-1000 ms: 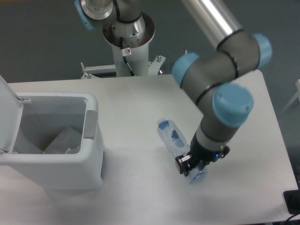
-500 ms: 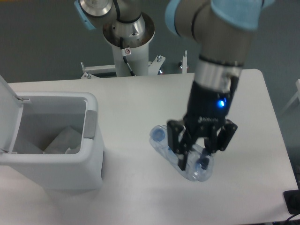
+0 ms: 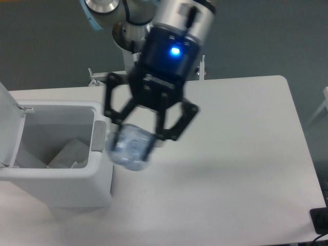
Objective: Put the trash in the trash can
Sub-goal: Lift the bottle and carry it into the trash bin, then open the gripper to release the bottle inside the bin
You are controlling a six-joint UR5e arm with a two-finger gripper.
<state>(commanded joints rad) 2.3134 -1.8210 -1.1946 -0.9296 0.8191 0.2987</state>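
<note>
My gripper (image 3: 139,134) hangs in the air just right of the trash can (image 3: 61,192), shut on the clear plastic bottle (image 3: 129,148). The bottle shows end-on and blurred, its bluish base towards the camera, close to the bin's grey side panel (image 3: 98,134). The trash can is a white boxy bin at the left with its lid (image 3: 9,125) swung open. Inside it lies a crumpled clear-white wrapper (image 3: 66,152).
The arm's base column (image 3: 134,33) stands at the back edge of the white table (image 3: 241,169). A dark object (image 3: 321,220) sits at the table's front right corner.
The gripper has lifted the bottle off the table and carried it left, from the middle right of the table to beside the bin's rim.
</note>
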